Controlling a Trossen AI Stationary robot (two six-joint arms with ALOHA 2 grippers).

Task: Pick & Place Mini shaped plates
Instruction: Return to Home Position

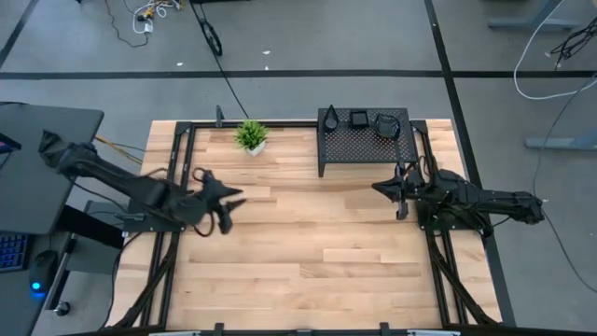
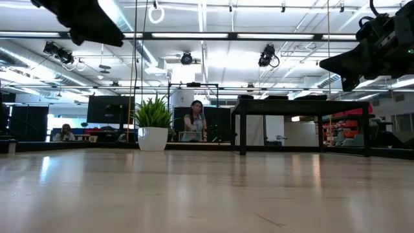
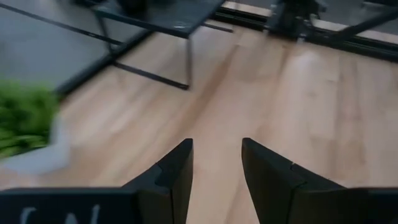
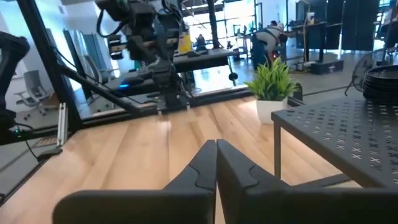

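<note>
The mini shaped plates are glossy black dishes resting on top of the black perforated rack [image 1: 366,142] at the table's far side: a teardrop one [image 1: 331,119], a square one [image 1: 358,119] and a rounded one [image 1: 386,124]. The right wrist view shows a stack of them [image 4: 380,81]. My left gripper [image 1: 235,197] hovers above the table's left half, open, with nothing between its fingers [image 3: 216,146]. My right gripper [image 1: 380,188] hangs just in front of the rack, on its near side, shut and holding nothing [image 4: 216,145].
A small green plant in a white pot [image 1: 250,138] stands at the far edge, left of the rack. The rack stands on thin legs [image 2: 242,129]. Bare wooden tabletop [image 1: 317,252] lies between and in front of the arms. People sit in the room beyond.
</note>
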